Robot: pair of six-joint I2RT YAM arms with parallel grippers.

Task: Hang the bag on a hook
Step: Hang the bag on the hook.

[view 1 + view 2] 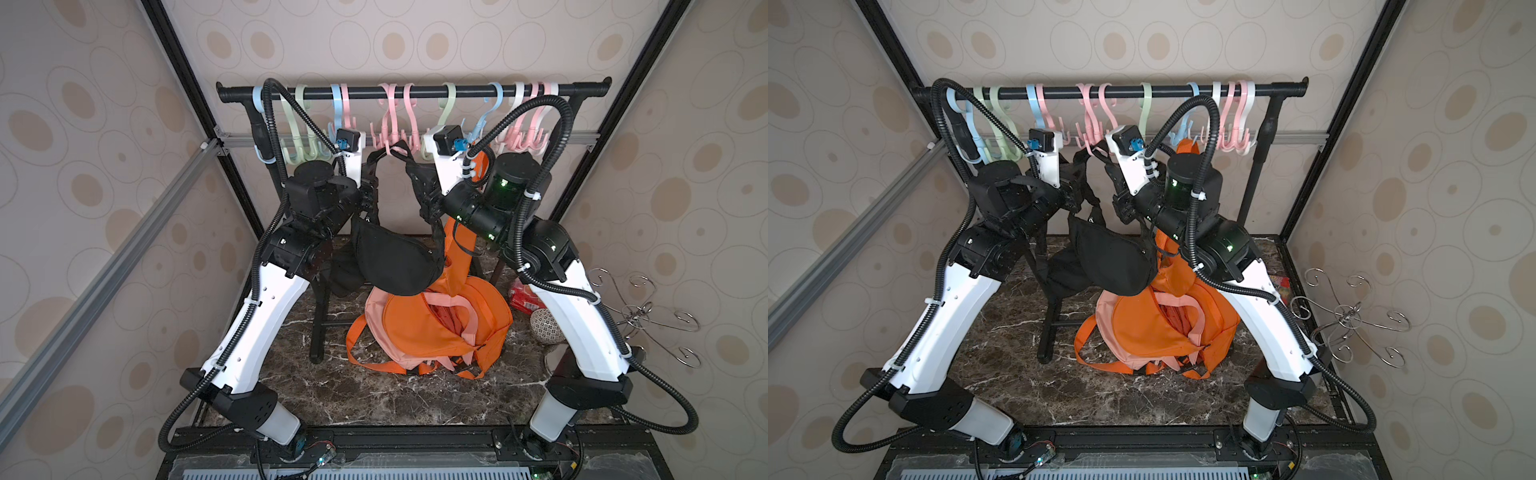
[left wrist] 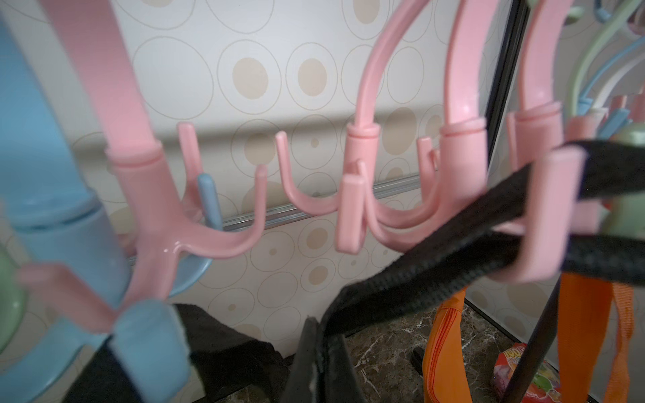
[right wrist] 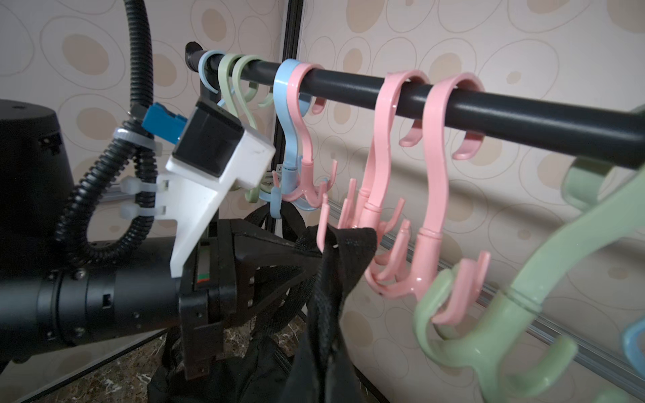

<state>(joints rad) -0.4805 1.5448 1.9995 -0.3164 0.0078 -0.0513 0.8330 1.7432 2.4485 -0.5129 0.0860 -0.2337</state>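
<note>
The black bag (image 1: 399,262) (image 1: 1113,262) hangs in mid-air below the rail, its strap (image 1: 397,148) looped up to a pink hook (image 1: 388,139). In the left wrist view the strap (image 2: 436,258) passes behind a prong of that pink hook (image 2: 555,216). The right wrist view shows the strap (image 3: 349,251) draped over the pink hook's prong (image 3: 324,223). My left gripper (image 1: 370,195) (image 2: 321,335) is shut on the strap left of the hook. My right gripper (image 1: 428,199) (image 3: 323,335) is shut on the strap to the right.
A black rail (image 1: 415,92) carries several pastel hooks. An orange backpack (image 1: 436,328) slumps on the marble table, one strap rising behind my right arm. A second black bag (image 1: 345,274) sits under the rack. A red packet (image 1: 525,297), patterned ball (image 1: 546,326) and wire stand (image 1: 644,316) are at right.
</note>
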